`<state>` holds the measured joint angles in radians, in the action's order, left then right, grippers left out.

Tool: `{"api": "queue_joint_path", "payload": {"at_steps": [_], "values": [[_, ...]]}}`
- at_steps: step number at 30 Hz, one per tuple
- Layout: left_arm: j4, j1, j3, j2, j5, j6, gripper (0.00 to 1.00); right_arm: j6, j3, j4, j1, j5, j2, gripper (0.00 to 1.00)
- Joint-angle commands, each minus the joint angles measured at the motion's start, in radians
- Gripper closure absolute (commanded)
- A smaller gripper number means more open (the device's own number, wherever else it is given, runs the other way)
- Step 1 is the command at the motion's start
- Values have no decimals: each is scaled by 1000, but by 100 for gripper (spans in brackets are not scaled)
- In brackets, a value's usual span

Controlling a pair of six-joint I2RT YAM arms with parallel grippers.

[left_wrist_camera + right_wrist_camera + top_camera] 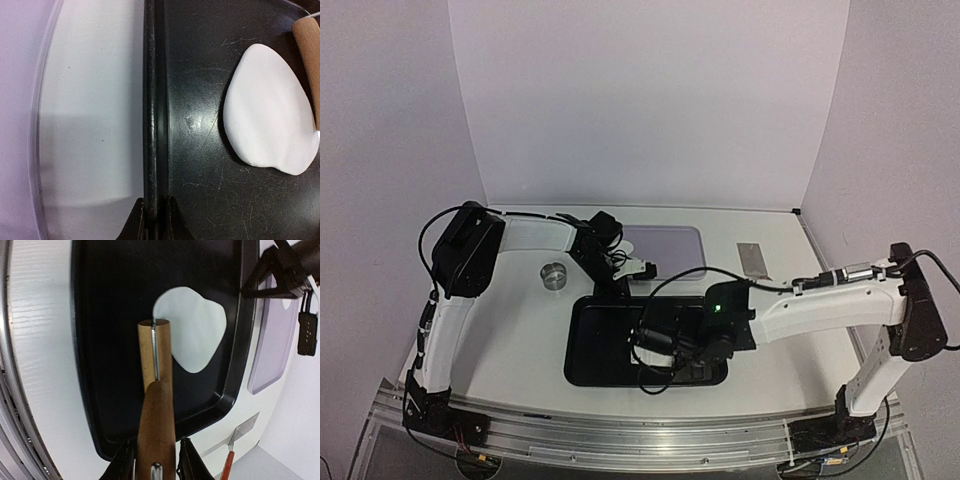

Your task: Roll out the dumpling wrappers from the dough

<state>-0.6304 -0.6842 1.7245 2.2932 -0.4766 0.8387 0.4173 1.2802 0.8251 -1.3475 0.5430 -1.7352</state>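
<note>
Right wrist view: the dough (195, 332) is a smooth, flat, lopsided white sheet. The right gripper (156, 460) clamps the rolling pin (155, 390), the left gripper (155, 220) the tray (152, 100).

Left arm (448, 300) stood up from its base, folded at the elbow, forearm reaching right, wrist pitched down. Left claw (156, 202) nearly closed, its fingers pinching the tray rim (152, 100) between them. Right arm (820, 305) stretched left, forearm nearly level. Right claw (156, 444) part-closed round the rolling pin handle (156, 410), one finger on either side.
</note>
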Motion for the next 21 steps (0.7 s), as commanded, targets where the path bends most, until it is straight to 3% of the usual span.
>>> {"api": "queue_joint_path", "payload": {"at_steps": [1, 11, 15, 21], "values": [[51, 12, -2, -1, 93, 61, 100, 90, 125, 55, 91, -33, 76, 100], [49, 4, -2, -5, 104, 71, 100, 326, 109, -162, 228, -101, -18, 100], [47, 0, -2, -6, 104, 73, 100, 312, 72, -201, 236, -142, -73, 100], [43, 2, -3, -4, 115, 77, 100, 245, -156, -153, 143, -146, 17, 100]]}}
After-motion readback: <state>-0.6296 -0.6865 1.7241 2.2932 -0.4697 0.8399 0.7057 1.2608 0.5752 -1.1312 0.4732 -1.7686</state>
